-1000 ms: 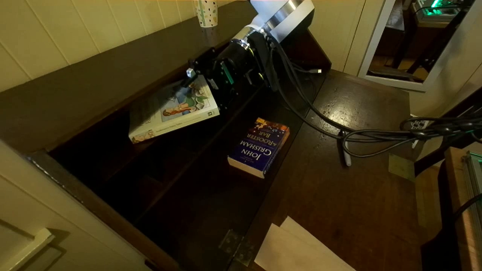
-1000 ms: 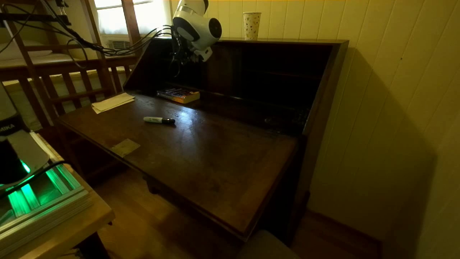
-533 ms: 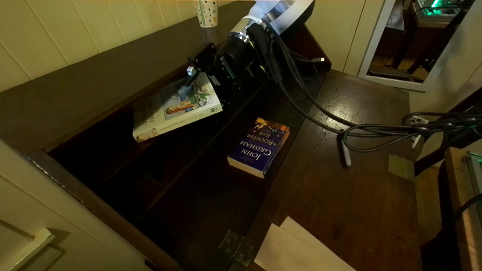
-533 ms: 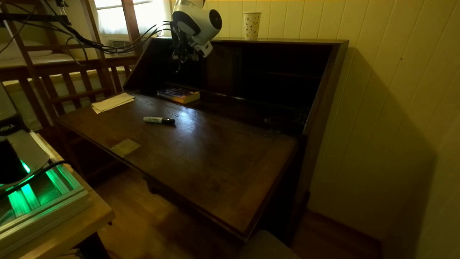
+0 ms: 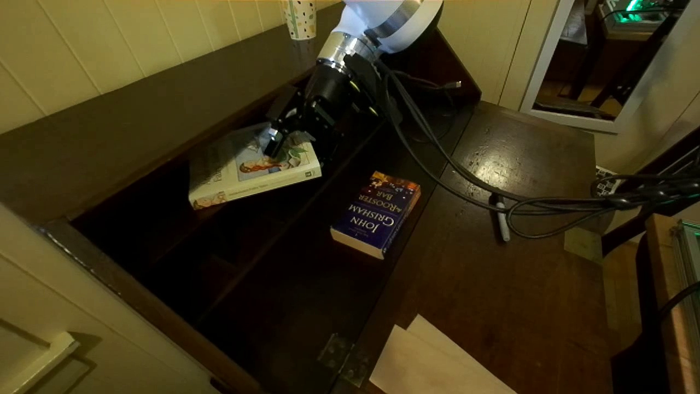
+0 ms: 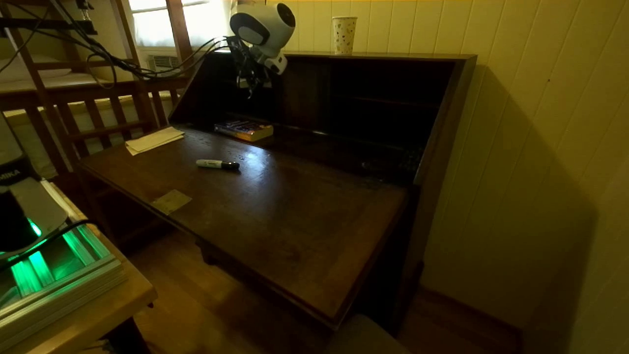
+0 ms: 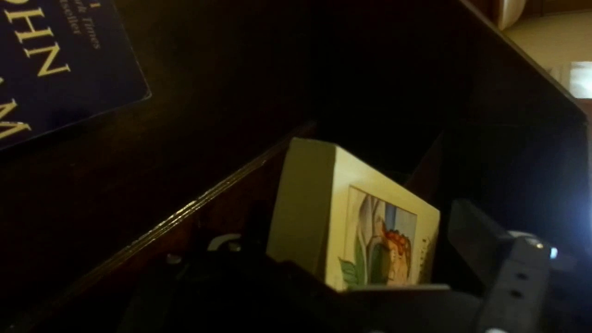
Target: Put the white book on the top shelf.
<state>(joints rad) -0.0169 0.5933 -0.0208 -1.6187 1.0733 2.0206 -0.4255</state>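
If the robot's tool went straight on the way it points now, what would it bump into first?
Probably the white book: in the wrist view and an exterior view, it lies ahead of the open tool. I can't tell whether they already touch.

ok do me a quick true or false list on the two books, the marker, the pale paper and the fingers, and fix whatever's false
1. The dark blue book lies with its front cover facing up. True.
2. In an exterior view, one of the fingers shows over the cover of the white book. True.
3. The white book rests on the dark blue book. False: the two are apart.
4. The marker and the pale paper are both on the lowered flap. True.
5. The marker touches the pale paper. False: they lie apart.
6. The fingers grip the dark blue book. False: they are at the white book.
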